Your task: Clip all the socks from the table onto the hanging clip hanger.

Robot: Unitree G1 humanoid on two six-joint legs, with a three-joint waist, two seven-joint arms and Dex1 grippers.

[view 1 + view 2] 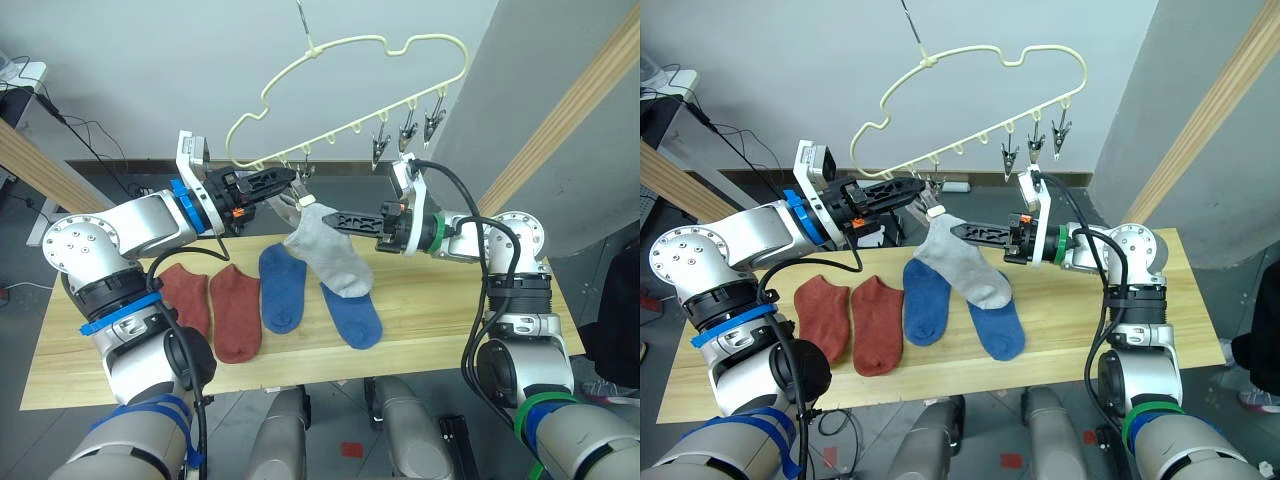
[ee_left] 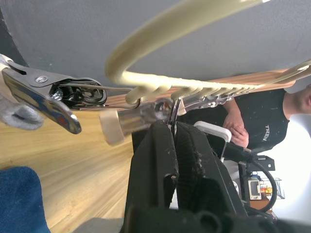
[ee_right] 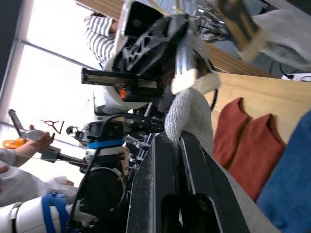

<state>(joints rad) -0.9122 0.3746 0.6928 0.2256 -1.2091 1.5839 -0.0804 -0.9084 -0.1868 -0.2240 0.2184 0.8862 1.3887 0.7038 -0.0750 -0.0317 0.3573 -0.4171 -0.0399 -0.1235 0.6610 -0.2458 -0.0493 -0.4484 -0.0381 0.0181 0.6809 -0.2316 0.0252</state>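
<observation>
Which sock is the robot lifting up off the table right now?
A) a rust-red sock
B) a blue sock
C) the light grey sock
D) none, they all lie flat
C: the soft light grey ankle sock hangs in the air, pinched by the right gripper just under the row of small metal clips on the pale-yellow wire hanger, while the two rust-red socks and two blue socks lie on the light-wood table.

You are looking at a pale grey wall (image 1: 150, 60) rising behind, light-wood beams (image 1: 575, 110) leaning at either side, and black cables (image 1: 85, 130) trailing across the grey floor (image 1: 20, 215).
</observation>
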